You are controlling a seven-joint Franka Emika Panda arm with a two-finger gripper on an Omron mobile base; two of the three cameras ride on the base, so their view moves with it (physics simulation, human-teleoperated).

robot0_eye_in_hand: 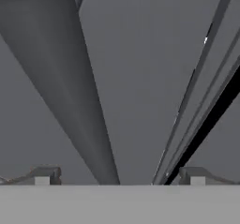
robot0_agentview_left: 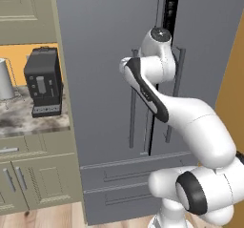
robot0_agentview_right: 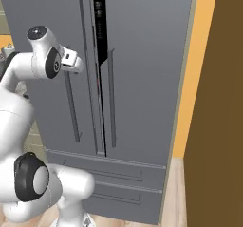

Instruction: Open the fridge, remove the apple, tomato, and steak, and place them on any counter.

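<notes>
The tall dark grey fridge [robot0_agentview_left: 95, 79] [robot0_agentview_right: 142, 79] stands in front of me, with a narrow black gap [robot0_agentview_right: 98, 12] between its two doors. My gripper [robot0_agentview_right: 76, 62] [robot0_eye_in_hand: 119, 176] is at the upper part of the left door's bar handle [robot0_agentview_right: 71, 107] [robot0_eye_in_hand: 70, 78]. It is open, and in the hand view the bar runs down between the two spread fingertips [robot0_eye_in_hand: 44, 175]. The right door's handle [robot0_agentview_right: 111, 102] is untouched. The apple, tomato and steak are hidden. A stretch of speckled counter [robot0_agentview_left: 28, 119] lies to the fridge's left.
A black coffee machine [robot0_agentview_left: 43, 81] and a paper towel roll stand on the counter. Beige cabinets [robot0_agentview_left: 38, 184] sit below it. Fridge drawers [robot0_agentview_right: 118, 174] are at the base. A brown wall panel [robot0_agentview_right: 218, 102] closes in the right side.
</notes>
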